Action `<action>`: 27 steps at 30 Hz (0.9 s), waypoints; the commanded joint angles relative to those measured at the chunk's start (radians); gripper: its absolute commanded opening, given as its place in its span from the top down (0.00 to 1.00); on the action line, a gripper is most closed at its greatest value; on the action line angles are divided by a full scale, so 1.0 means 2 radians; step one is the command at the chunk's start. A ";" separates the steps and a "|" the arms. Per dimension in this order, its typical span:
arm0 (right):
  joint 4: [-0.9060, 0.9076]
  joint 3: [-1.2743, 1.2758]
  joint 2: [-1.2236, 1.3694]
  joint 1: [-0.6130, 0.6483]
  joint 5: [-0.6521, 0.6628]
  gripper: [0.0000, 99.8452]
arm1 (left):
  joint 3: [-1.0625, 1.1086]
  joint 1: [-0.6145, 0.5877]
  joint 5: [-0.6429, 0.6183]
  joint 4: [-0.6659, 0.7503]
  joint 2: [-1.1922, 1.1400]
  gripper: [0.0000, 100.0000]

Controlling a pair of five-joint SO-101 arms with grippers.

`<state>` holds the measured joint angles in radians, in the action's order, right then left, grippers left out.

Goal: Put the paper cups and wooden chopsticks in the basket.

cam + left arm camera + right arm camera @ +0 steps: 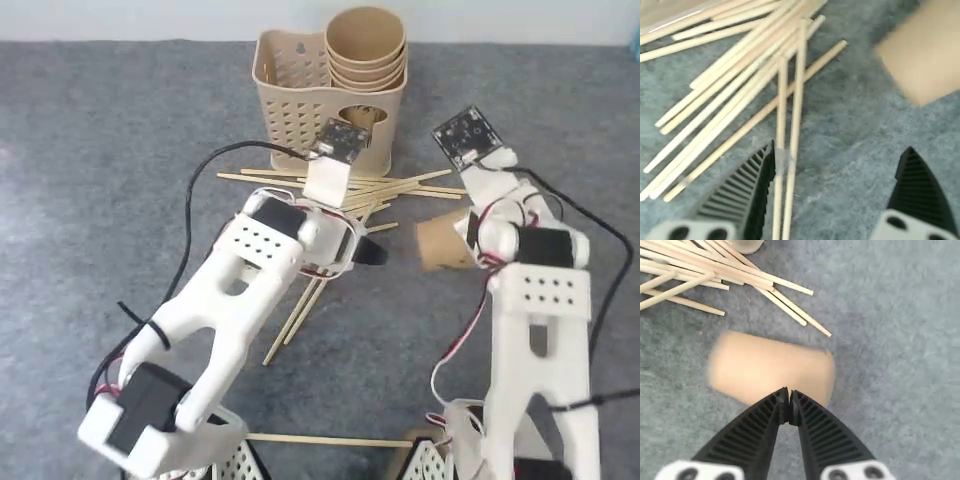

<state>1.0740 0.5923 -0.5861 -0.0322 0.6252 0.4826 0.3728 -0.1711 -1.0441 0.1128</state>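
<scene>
The right gripper (789, 394) is closed and empty. The paper cup (765, 367) lies on its side just ahead of its fingertips, long axis crosswise. The left gripper (840, 148) is spread, farther off, with wooden chopsticks (790, 125) on the carpet below it.

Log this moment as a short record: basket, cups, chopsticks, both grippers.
basket: upright at the far side, standing on the grey carpet
stacked cups: nested together in the basket's right-hand end, as the high view shows it
loose cup: on its side on the carpet, outside the basket
chopsticks: scattered flat on the carpet in front of the basket
left gripper: open, above the chopsticks
right gripper: shut, fingertips together just over the loose cup
</scene>
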 commanded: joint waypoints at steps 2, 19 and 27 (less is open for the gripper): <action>0.003 0.025 -0.046 -0.008 -0.024 0.99 | -0.005 -0.008 -0.008 0.008 0.007 0.64; 0.025 0.089 -0.090 -0.063 -0.027 0.77 | 0.017 -0.008 -0.007 0.039 0.006 0.64; -0.048 0.140 -0.087 -0.073 -0.022 0.74 | 0.018 -0.007 -0.007 0.039 0.003 0.64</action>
<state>1.0372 0.8669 -0.7396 -0.1688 0.5838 0.5255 0.3636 -0.1711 -0.9843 0.1128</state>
